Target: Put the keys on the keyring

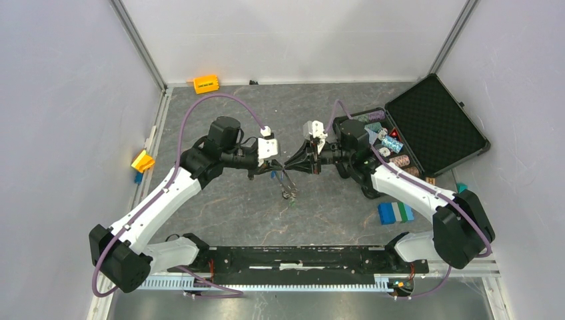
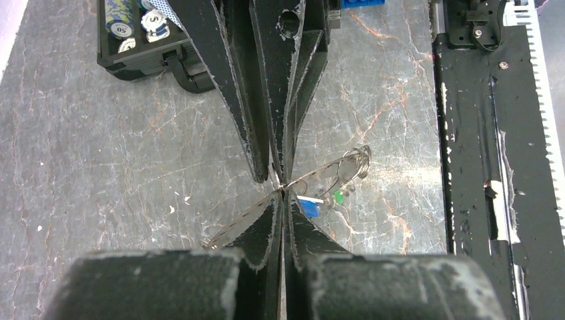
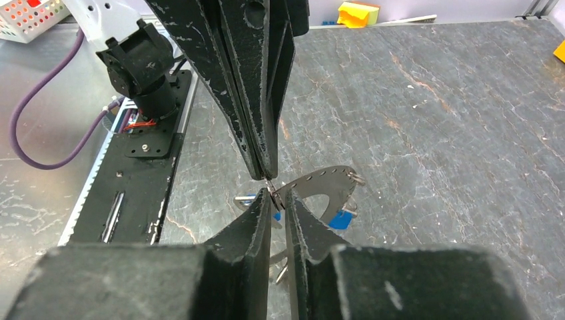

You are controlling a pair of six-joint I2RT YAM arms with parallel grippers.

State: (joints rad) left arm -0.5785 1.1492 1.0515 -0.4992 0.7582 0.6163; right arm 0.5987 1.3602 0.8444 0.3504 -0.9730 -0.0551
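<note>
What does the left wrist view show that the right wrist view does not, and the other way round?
Only left wrist: the open black case of striped chips and a green key tag. Only right wrist: a yellow block and a white mesh basket. Both: the thin jagged silver keyring, the blue key tag, left pincer meeting right pincer.

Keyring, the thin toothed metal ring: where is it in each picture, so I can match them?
Top external: keyring at the centre, hanging edge-on.
Left wrist: right of centre, a thin slanting band.
Right wrist: centre, a curved band.
Shared landmark: black base plate, at the bottom, right side and left side respectively.
</note>
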